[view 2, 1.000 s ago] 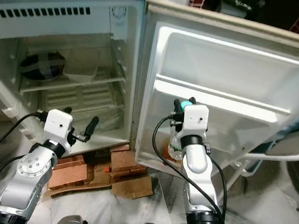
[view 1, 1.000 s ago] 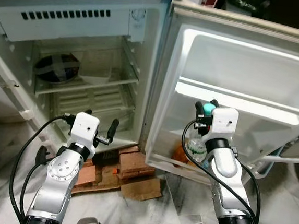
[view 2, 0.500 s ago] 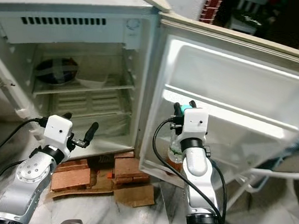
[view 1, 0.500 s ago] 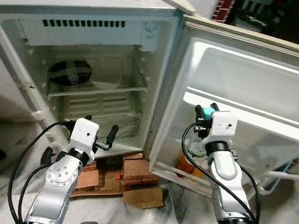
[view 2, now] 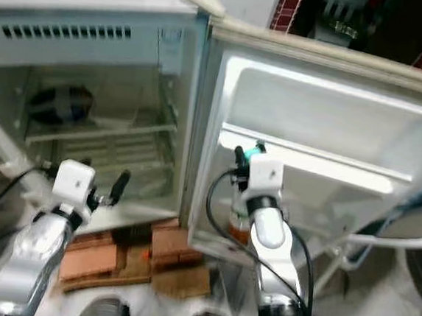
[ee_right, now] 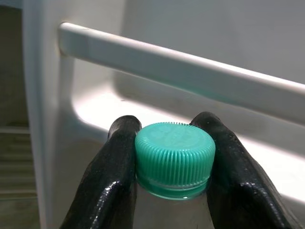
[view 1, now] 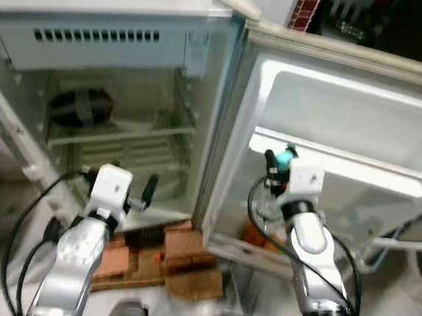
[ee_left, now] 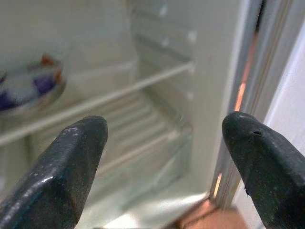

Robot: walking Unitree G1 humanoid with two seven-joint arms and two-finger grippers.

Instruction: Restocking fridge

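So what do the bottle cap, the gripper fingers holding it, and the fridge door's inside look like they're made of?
Cap: teal plastic, by its moulded ribs and matte sheen. Right gripper fingers: black, smooth, slightly glossy, probably rubber or plastic. Fridge door liner: white glossy plastic, judging by its rounded moulded shelf bar.

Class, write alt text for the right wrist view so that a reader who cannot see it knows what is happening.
The right gripper has its two black fingers shut on the neck of a clear plastic bottle with a ribbed teal screw cap. Behind it runs the white rail of the fridge door shelf, with the white door lining beyond.
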